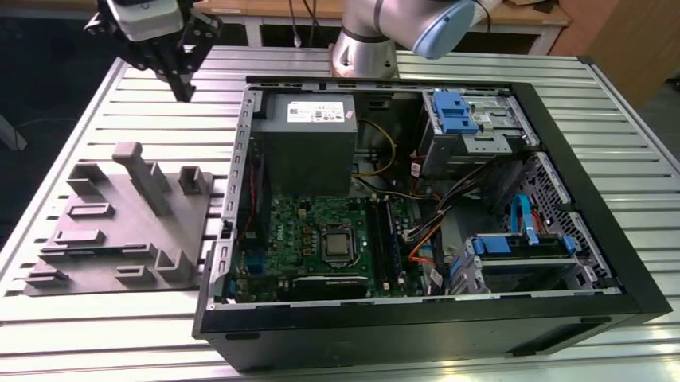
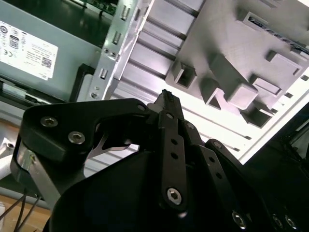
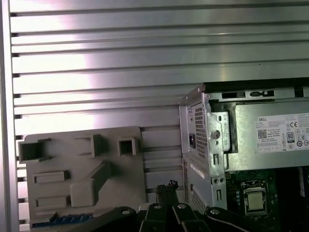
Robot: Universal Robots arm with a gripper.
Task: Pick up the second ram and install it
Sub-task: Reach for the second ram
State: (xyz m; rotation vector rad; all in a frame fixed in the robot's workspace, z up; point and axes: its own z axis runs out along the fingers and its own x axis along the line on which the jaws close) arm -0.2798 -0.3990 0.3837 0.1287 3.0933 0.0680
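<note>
Exterior view: the black gripper [image 1: 183, 89] hangs over the bare ribbed aluminium table [image 1: 127, 103], loads of room around it, just past the grey moulded tray [image 1: 117, 239] beside the open PC case [image 1: 595, 239]. Second wrist view: fingers pinched together, holding nothing. First wrist view: the second ram [image 3: 65, 218], a flat blue-green stick, lies in a holder on the tray, long axis parallel to the slats.

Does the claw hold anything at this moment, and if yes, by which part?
Nothing is held. The claw is shut with nothing between its tips, above the table; the second ram lies on the grey tray.
</note>
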